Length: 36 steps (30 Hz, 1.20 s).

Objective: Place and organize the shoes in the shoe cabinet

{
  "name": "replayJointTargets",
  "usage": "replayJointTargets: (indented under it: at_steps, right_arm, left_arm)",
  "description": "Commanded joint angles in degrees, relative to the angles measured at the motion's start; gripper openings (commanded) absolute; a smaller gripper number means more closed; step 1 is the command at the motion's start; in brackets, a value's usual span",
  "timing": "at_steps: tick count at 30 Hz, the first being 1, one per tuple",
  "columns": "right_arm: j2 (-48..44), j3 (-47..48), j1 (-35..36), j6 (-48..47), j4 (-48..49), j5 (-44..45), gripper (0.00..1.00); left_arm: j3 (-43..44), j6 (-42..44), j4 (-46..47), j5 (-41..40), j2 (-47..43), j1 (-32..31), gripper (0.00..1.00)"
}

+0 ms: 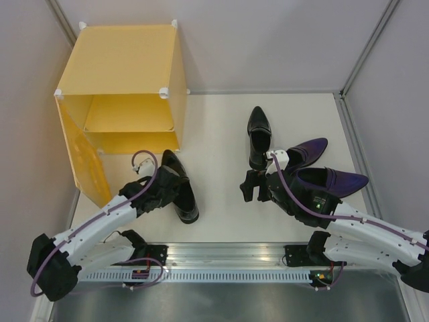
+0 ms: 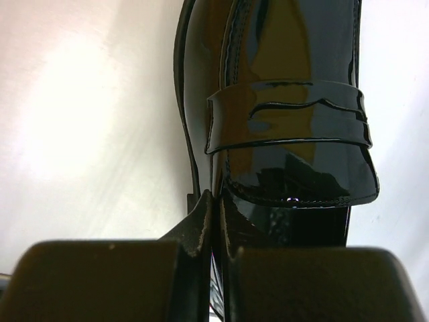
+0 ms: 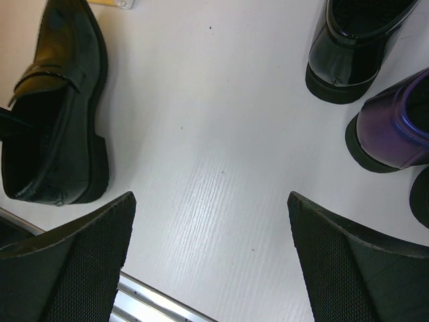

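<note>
The yellow shoe cabinet stands at the back left with its door swung open and its inner shelf bare. One glossy black shoe lies in front of it. My left gripper is shut on that shoe's side wall near the strap. A second black shoe lies mid-table, toe pointing away. Two purple shoes lie to its right. My right gripper hovers open over bare table between the black shoes.
Grey walls close in the table on the left, back and right. A metal rail with the arm bases runs along the near edge. The right wrist view shows the held black shoe at left and a purple heel at right.
</note>
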Motion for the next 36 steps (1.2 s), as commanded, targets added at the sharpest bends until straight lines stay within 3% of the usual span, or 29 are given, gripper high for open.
replayJointTargets:
  at_steps: [1,9,23,26,31,36]
  right_arm:
    - [-1.2,0.3,0.4,0.6,-0.3,0.6,0.97]
    - [-1.2,0.2,0.5,0.1,-0.4,0.4,0.97]
    - [1.5,0.4,0.5,-2.1,2.3,-2.2,0.97]
    - [1.5,0.8,0.5,-2.9,2.3,-2.8,0.97]
    - [-0.5,1.3,0.4,-4.5,2.5,-4.0,0.97]
    - [-2.6,1.2,0.4,-6.2,2.9,-4.4,0.98]
  left_arm:
    - [2.1,4.1,-3.4,-4.6,-6.2,5.8,0.02]
    - [6.3,10.3,-11.5,-7.8,-13.0,17.6,0.02]
    - [19.1,7.0,-30.8,-25.3,-18.5,20.8,0.02]
    - [22.2,10.6,-28.7,-25.8,-17.8,20.9,0.02]
    - [27.2,25.3,-19.8,-26.4,-13.9,21.2,0.02]
    - [33.6,38.2,-12.9,-20.9,-8.5,27.2,0.02]
